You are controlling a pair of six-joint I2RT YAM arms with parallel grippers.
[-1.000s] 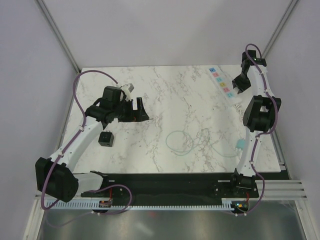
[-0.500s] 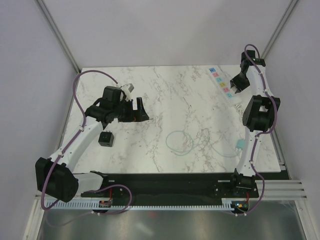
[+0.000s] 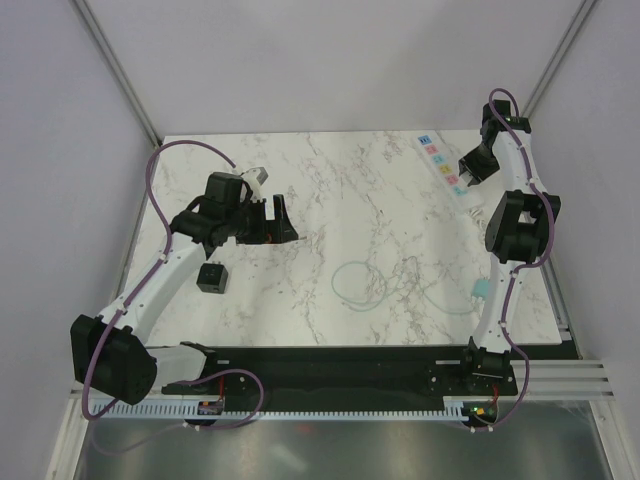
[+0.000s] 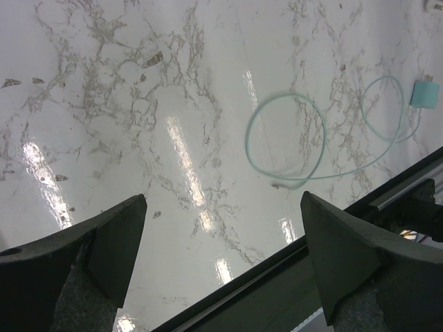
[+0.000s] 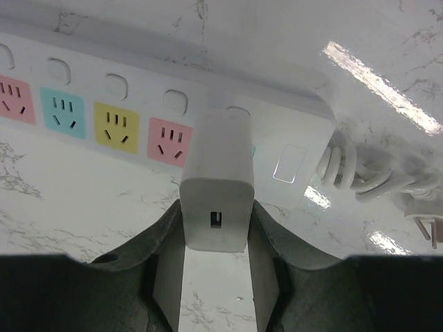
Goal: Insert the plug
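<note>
Right end effector (image 5: 216, 232) half-closed, clasping white charger (image 5: 218, 173) standing on far-right power strip (image 5: 294, 128) | left end effector (image 4: 221, 207) wide open, empty | black plug (image 3: 212, 277) lies near-left on counter (image 3: 350, 200), untouched | its pickup and insertion appear still to do.

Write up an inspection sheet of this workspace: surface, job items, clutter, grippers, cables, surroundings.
Surface: marble table, glossy with light reflections.
Job's things: black plug block lies loose on the table beside the left arm, untouched. White charger sits at the end socket of the power strip; whether it is fully seated cannot be told.
Clutter: a teal plug with its cable at the front right of the table.
Grippers: left gripper open and empty above the table. Right gripper shut on the white charger.
Cables: pale-green cable coiled on the table. White cord bunched at the strip's end. Purple cables run along the arms.
Surroundings: white walls, metal frame posts.
</note>
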